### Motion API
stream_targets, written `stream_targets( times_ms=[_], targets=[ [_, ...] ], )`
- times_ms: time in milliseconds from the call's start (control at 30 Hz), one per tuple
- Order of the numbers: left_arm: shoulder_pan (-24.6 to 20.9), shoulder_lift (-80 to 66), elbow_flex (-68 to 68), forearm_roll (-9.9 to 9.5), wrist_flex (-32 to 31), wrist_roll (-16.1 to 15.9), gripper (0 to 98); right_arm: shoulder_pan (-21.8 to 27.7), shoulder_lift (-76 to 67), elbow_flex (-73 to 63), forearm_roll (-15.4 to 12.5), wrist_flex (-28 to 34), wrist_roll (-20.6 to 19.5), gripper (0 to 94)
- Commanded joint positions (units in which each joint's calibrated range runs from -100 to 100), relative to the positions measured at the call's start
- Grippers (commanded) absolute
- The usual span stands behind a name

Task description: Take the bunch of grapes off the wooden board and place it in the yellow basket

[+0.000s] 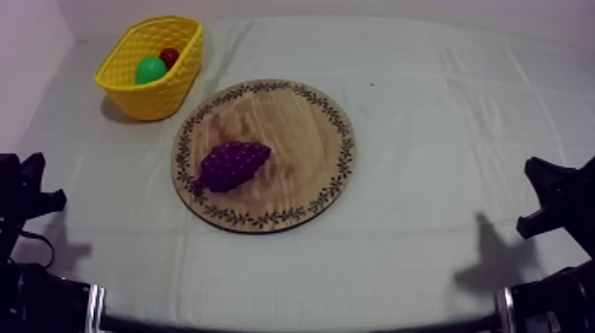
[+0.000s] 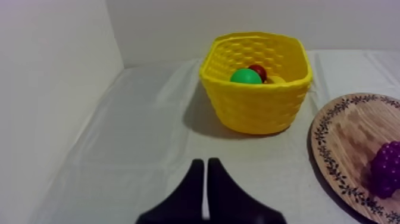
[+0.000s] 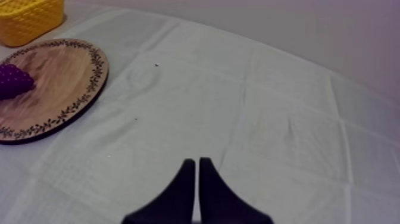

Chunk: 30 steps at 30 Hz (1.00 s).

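Note:
A purple bunch of grapes (image 1: pixel 232 165) lies on the left half of the round wooden board (image 1: pixel 301 115) in the middle of the table. The yellow basket (image 1: pixel 133 93) stands at the back left and holds a round green object (image 1: pixel 150 71) and a small red fruit (image 1: pixel 169 56). My left gripper (image 1: pixel 31 190) hangs above the table at the left edge, far from the board. In the left wrist view its fingers (image 2: pixel 205 179) lie together as a narrow wedge, pointing at the basket (image 2: pixel 256 101). My right gripper (image 1: pixel 549 197) hangs above the table at the right; its fingers (image 3: pixel 194 179) lie together too.
A pale wall (image 2: pixel 53 89) rises along the table's left side, close to the basket. Grey-white cloth (image 1: pixel 443 115) covers the table. The board's rim (image 3: pixel 95 77) and the grapes (image 3: pixel 13 80) show far off in the right wrist view.

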State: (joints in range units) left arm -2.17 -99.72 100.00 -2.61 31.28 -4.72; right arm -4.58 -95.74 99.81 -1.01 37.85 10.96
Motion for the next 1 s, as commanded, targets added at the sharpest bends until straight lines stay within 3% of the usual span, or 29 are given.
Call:
stream_targets(
  times_ms=[0, 700, 967],
  targets=[
    [0.33, -0.02, 0.0, 0.68, 0.98, 4.06, 0.0, -0.02, -0.01, -0.03, 0.01, -0.03, 0.01, 0.4],
    [1.33, 0.7, -0.88, 0.44, 0.32, 3.54, 0.0, -0.02, -0.01, -0.03, 0.01, -0.03, 0.0, 0.4],
    [4.26, 11.71, -14.1, 0.44, 1.41, 3.83, 0.0, -0.03, -0.01, -0.03, 0.01, -0.03, -0.01, 0.4]
  ],
)
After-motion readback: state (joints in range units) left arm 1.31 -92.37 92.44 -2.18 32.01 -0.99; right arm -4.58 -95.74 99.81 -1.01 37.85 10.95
